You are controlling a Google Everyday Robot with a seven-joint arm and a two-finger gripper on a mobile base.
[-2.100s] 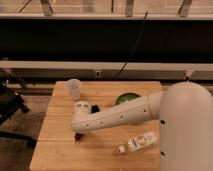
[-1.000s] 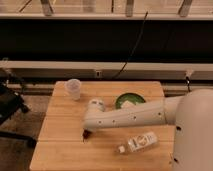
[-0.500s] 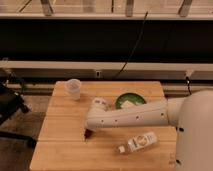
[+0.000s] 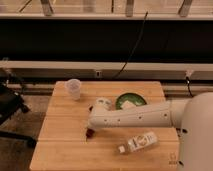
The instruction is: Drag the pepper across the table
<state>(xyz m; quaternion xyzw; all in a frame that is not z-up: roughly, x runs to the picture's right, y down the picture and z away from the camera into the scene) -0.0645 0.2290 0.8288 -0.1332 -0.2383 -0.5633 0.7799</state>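
The table (image 4: 60, 145) is a light bamboo top seen from above. My white arm reaches across it from the right. My gripper (image 4: 90, 130) is at the arm's left end, pressed down near the table's middle-left. A small dark red-brown bit of the pepper (image 4: 89, 133) shows just under the gripper's tip; the rest of it is hidden by the arm.
A clear plastic cup (image 4: 73, 88) stands at the back left. The white round part just behind the arm is its own wrist joint. A green plate (image 4: 131, 101) with something pale sits at the back middle. A bottle (image 4: 138, 142) lies at the front right. A dark chair (image 4: 10, 107) stands left of the table.
The gripper end of the arm has slid to the right, and the dark pepper under it has moved with it.
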